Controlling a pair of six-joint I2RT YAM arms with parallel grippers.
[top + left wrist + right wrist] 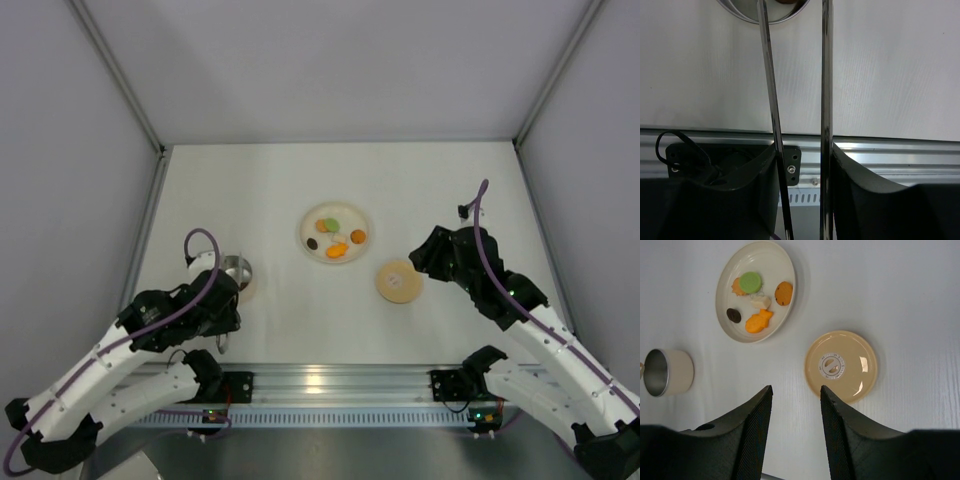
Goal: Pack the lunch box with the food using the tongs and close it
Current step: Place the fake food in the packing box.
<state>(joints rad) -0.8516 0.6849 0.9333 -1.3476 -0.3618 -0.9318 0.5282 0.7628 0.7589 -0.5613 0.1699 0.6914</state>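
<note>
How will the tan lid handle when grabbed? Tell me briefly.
The tan lid lies flat and thin, so its edge is probably hard to pinch. Its glossy face may slip. Pushed, it likely slides rather than rolls.

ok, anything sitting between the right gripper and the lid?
Nothing visible. In the right wrist view the open right gripper hovers just short of the lid, with only bare table between them. The plate and the lunch box lie off to the side.
</note>
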